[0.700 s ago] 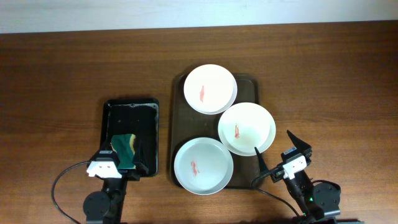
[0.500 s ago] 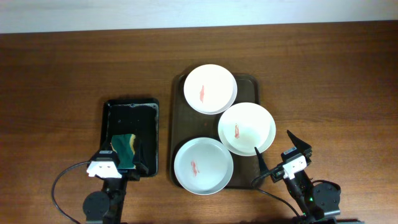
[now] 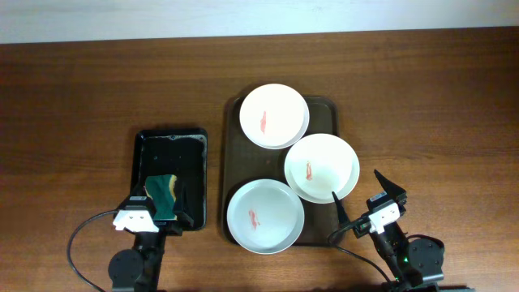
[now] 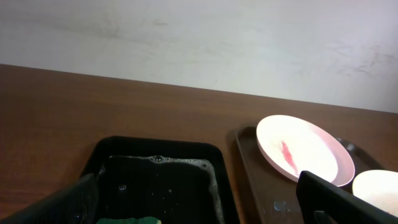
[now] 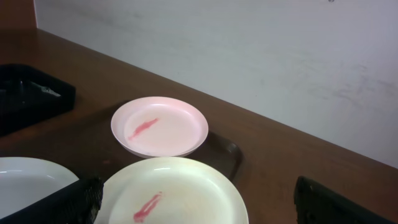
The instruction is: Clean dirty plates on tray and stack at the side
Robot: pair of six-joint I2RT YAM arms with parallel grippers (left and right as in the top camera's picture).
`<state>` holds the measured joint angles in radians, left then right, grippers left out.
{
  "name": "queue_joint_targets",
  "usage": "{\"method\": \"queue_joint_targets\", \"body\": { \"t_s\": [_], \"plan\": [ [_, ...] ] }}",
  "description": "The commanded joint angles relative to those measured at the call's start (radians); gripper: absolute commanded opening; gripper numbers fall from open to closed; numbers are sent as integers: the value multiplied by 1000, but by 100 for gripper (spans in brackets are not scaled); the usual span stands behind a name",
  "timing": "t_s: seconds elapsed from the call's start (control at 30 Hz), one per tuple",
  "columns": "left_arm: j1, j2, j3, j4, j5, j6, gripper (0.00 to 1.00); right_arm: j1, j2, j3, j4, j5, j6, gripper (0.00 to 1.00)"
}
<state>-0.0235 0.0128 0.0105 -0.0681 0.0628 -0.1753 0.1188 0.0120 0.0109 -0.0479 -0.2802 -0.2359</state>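
Over by the left gripper [image 3: 159,207], wide open, the sponge [image 3: 165,193] was parked well below its fingers [image 4: 348,202], plates [image 3: 274,116] off to the right.

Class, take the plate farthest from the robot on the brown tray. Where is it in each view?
Overhead: the far plate is top centre, at the far end of the brown tray.
Left wrist: the far plate is at right, mid-height.
Right wrist: the far plate is left of centre.
Shared landmark: the brown tray beneath it.

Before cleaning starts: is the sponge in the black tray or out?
In. The sponge lies inside the black tray, at the robot's end.
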Motion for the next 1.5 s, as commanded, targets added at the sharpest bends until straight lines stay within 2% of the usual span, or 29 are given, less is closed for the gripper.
{"method": "queue_joint_targets", "body": {
  "t_s": [0.0, 0.23, 0.3, 0.33, 0.4, 0.47, 0.53, 0.63, 0.7, 0.77, 0.83, 0.9, 1.0, 1.03, 1.1, 1.17, 1.23, 1.27, 1.3, 1.33, 1.4, 1.43, 1.47],
  "plan": [
    [-5, -6, -1, -9, -10, 13, 99, 3, -5, -5, -5, 8, 4, 99],
    [-5, -6, -1, -5, 9, 12, 99, 3, -5, -5, -5, 8, 4, 99],
    [-5, -6, -1, 21, 112, 12, 99, 4, -5, -5, 11, -8, 8, 99],
    [-5, -6, -1, 50, 187, 12, 99, 5, -5, -5, 3, -80, 20, 99],
    [-5, -6, 0, 121, 346, 11, 99, 5, -5, -5, 38, -293, 142, 99],
    [-5, -4, 58, 84, 364, -35, 99, 5, -4, 63, 68, -315, 368, 99],
    [-5, 28, 175, -13, 329, -37, 99, 5, 7, 198, -21, -314, 394, 99],
    [-5, 237, 518, -307, 258, -32, 99, 5, 131, 502, -291, -310, 383, 99],
    [-5, 409, 722, -488, 254, -5, 99, 5, 277, 703, -495, -296, 383, 99],
    [-5, 616, 956, -716, 251, 71, 99, 5, 480, 953, -800, -235, 384, 99],
    [-5, 753, 1101, -856, 251, 121, 99, 5, 645, 1115, -981, -235, 383, 99],
    [-5, 829, 1144, -925, 294, 117, 99, 5, 763, 1174, -1007, -275, 392, 99],
    [-5, 877, 1144, -1012, 266, 117, 100, 5, 868, 1174, -1048, -356, 391, 99],
    [-5, 905, 1142, -1067, 164, 111, 100, 6, 913, 1171, -1094, -356, 390, 99],
    [-5, 961, 1121, -1149, -80, -70, 100, 20, 956, 1160, -1155, -344, 364, 100],
    [-5, 1053, 1031, -1118, -180, -140, 91, 98, 977, 1130, -1182, -282, 369, 93],
    [-4, 1141, 951, -1028, -180, -147, 88, 172, 977, 1097, -1183, -233, 402, 88],
    [-4, 1201, 919, -979, -180, -146, 84, 211, 977, 1081, -1182, -204, 427, 87],
    [-5, 1254, 901, -935, -180, -146, 73, 248, 977, 1069, -1181, -172, 456, 86],
    [-5, 1330, 890, -871, -181, -146, 68, 291, 977, 1056, -1170, -144, 481, 85],
    [-4, 1500, 890, -765, -183, -146, 40, 333, 977, 1052, -1147, -145, 483, 85],
    [-4, 1555, 890, -735, -183, -146, 34, 341, 977, 1052, -1143, -144, 489, 85],
    [-4, 1636, 890, -687, -180, -146, 15, 340, 977, 1052, -1143, -144, 489, 85]
  ]
}}
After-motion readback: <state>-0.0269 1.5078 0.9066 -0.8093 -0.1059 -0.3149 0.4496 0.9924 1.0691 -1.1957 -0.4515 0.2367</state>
